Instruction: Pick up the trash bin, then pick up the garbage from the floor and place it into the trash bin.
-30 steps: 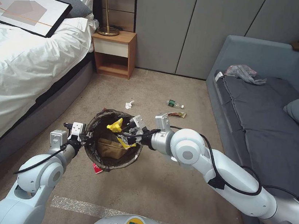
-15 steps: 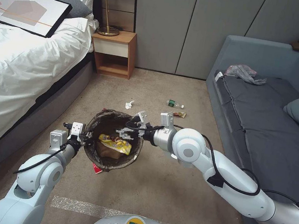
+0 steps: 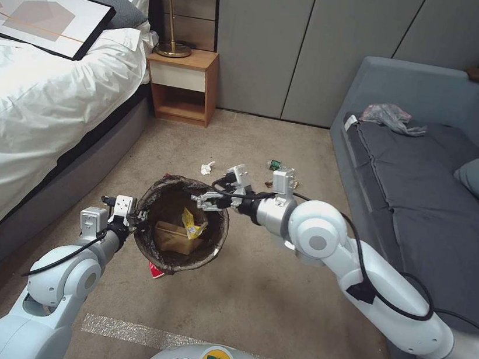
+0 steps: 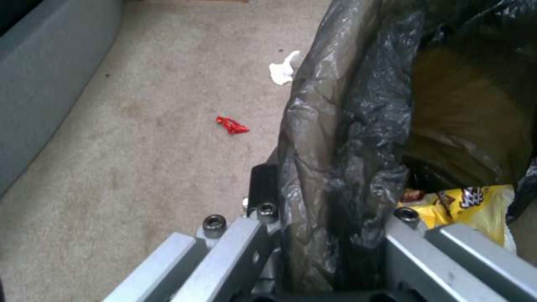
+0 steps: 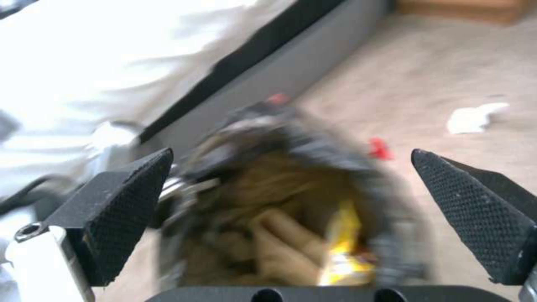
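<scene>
The round white plastic trash bin (image 3: 181, 226) with its dark bag liner holds a yellow wrapper (image 3: 192, 224) and tan paper bag (image 3: 170, 237). The left tool (image 3: 133, 217) is clenched on its rim; the right tool (image 3: 204, 199) hangs released above. A small red-and-white snack bag (image 3: 155, 271) is half hidden beneath the bin.

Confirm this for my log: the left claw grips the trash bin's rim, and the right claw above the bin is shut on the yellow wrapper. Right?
Not quite. The right claw is open and empty; the right wrist view shows its fingers spread. The yellow wrapper lies inside the trash bin, as the head view shows. The left claw does grip the rim.

Glossy white-silver arms (image 3: 368, 273), black cables, grey metal tools
</scene>
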